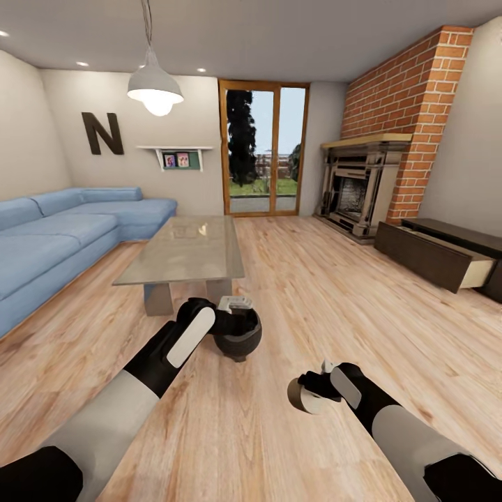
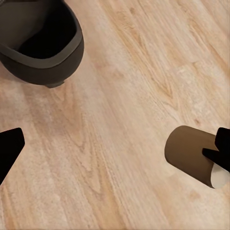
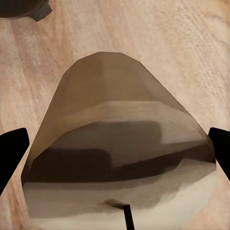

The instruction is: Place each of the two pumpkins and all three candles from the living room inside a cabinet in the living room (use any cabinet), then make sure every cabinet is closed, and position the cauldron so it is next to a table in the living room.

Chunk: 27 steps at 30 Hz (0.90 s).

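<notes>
Gripping candle, right claw

Counted: one candle, one cauldron, one table, one sofa, one cabinet with one drawer open, one fireplace, one lamp, two grippers.

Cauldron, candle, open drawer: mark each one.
Cauldron (image 2: 45, 45): left wrist view, on its dark rim.
Candle (image 3: 120, 120): right wrist view, on its tan side, between the right jaws.
Drawer (image 1: 478, 272): head view, on the pale side of the pulled-out drawer.
</notes>
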{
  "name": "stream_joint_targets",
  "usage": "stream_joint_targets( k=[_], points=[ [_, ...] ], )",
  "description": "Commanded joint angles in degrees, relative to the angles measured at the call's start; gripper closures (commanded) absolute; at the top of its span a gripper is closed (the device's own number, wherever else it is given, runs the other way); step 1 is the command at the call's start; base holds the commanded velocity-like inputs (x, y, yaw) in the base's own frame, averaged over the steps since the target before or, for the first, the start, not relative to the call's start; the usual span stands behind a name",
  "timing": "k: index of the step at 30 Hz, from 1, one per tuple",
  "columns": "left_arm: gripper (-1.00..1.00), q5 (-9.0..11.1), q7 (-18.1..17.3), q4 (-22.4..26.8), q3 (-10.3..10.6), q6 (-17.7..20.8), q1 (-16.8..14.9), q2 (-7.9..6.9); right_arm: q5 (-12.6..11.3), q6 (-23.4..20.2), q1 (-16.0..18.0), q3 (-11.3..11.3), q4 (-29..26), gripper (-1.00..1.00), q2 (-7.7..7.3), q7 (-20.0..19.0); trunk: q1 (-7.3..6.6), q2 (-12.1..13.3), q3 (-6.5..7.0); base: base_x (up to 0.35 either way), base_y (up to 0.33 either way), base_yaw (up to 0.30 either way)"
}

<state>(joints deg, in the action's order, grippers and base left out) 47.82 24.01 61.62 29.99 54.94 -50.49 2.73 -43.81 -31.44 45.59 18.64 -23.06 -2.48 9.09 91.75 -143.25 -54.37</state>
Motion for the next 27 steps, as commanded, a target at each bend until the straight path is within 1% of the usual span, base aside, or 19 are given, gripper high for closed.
stream_joint_targets(
  k=[1,8,11,27],
  points=[
    [-1.0,0.6,0.6,0.05,0.06,0.08,-0.05,-0.01,-0.61,-0.15,0.02,0.43,-0.14,1.0,-0.07,0.49,-0.01,-0.03,-0.06,0.0,0.0,-0.027],
    [-1.0,0.6,0.6,0.08,0.06,0.08,-0.05,-0.01,-0.63,-0.08,0.02,0.47,-0.19,1.0,-0.06,0.49,-0.01,-0.03,-0.04,0.0,0.0,-0.017],
    [-1.0,0.6,0.6,0.08,0.06,0.08,-0.05,-0.01,-0.65,-0.07,0.02,0.5,-0.17,1.0,-0.06,0.49,-0.01,-0.03,0.03,0.0,0.0,-0.139],
    [-1.0,0.6,0.6,0.08,0.06,0.08,-0.05,-0.01,-0.61,-0.11,0.02,0.48,-0.14,1.0,-0.07,0.49,-0.01,-0.03,0.59,0.0,0.0,-0.254]
  ],
)
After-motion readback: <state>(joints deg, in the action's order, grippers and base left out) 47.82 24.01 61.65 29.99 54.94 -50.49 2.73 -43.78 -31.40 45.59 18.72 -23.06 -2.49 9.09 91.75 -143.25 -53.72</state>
